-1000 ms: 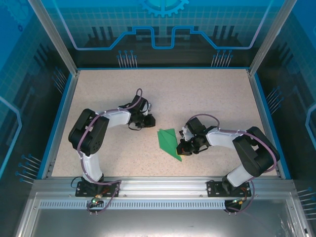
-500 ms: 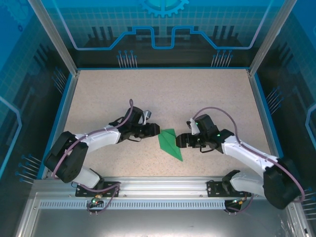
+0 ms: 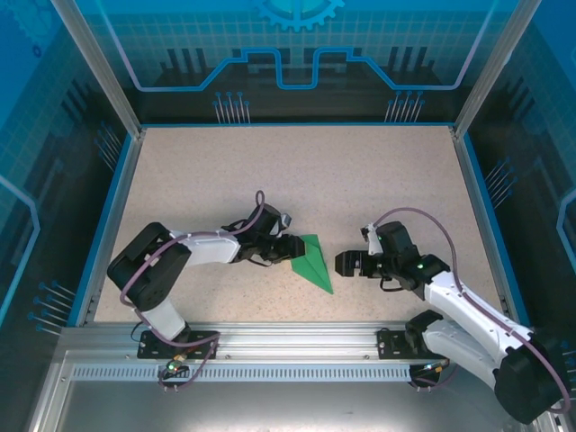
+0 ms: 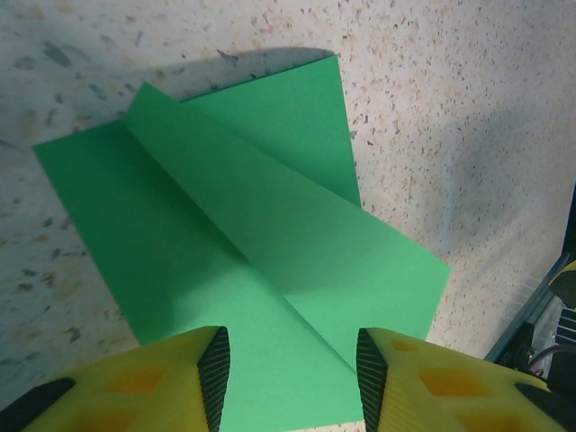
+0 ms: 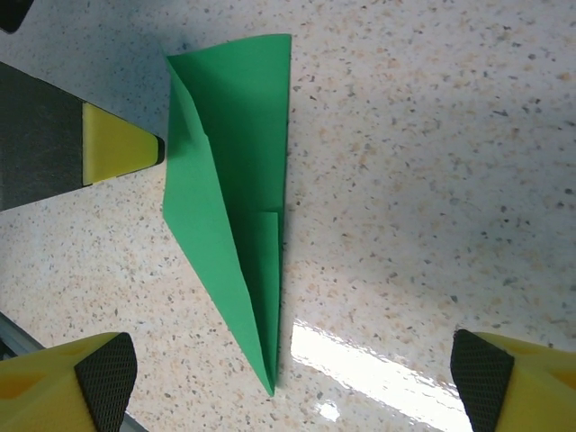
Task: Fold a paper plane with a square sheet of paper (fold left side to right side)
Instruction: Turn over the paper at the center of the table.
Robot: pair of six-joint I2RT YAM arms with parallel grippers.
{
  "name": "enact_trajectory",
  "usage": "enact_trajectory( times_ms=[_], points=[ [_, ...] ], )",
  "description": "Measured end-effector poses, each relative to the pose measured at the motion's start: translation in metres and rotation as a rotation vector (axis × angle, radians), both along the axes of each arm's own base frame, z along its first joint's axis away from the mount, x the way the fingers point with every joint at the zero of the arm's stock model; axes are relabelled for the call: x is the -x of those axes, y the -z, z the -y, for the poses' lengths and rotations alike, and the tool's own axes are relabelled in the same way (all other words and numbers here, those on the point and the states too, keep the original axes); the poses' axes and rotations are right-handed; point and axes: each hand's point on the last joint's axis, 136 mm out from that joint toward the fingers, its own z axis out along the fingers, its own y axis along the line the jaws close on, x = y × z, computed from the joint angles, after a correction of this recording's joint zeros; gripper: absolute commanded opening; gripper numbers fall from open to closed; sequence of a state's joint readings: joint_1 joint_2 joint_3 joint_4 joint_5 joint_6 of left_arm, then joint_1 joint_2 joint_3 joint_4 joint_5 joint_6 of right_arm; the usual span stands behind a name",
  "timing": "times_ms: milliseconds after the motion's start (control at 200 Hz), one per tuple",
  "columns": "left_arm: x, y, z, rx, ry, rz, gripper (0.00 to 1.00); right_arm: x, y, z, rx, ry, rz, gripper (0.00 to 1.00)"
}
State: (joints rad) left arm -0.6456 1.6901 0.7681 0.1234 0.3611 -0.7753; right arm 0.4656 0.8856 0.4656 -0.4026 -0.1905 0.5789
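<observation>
The square sheet of paper (image 3: 312,259) is bright green and folded into a narrow pointed shape. It lies flat on the speckled table with its tip toward the near edge. My left gripper (image 3: 292,249) is at the paper's left edge. In the left wrist view this gripper (image 4: 292,378) is open, its yellow fingers (image 4: 214,373) straddling the near part of the paper (image 4: 252,234) without closing on it. My right gripper (image 3: 342,264) stands just right of the paper, apart from it. In the right wrist view it (image 5: 295,378) is wide open, with the paper (image 5: 225,180) ahead and a left finger (image 5: 117,148) beside it.
The speckled table (image 3: 360,180) is bordered by a blue rim (image 3: 121,198) on the left, back and right. An aluminium rail (image 3: 297,337) carrying both arm bases runs along the near edge. Metal frame posts (image 3: 99,67) rise at the back corners.
My left gripper has swung forward and right up to the paper's left edge and opened. My right gripper has opened wide and drawn back right, off the paper.
</observation>
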Motion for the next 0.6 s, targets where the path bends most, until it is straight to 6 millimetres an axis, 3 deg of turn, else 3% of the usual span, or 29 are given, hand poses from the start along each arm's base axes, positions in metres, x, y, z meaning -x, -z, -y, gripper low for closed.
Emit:
enact_trajectory(
  times_ms=[375, 600],
  points=[
    [-0.012, 0.004, 0.018, 0.039, 0.016, 0.002, 0.41, 0.003, 0.004, 0.002, -0.023, 0.005, -0.020, 0.99],
    [-0.013, 0.007, 0.019, 0.034, 0.017, -0.005, 0.48, 0.003, -0.002, 0.002, -0.060, 0.007, -0.012, 0.99]
  ],
)
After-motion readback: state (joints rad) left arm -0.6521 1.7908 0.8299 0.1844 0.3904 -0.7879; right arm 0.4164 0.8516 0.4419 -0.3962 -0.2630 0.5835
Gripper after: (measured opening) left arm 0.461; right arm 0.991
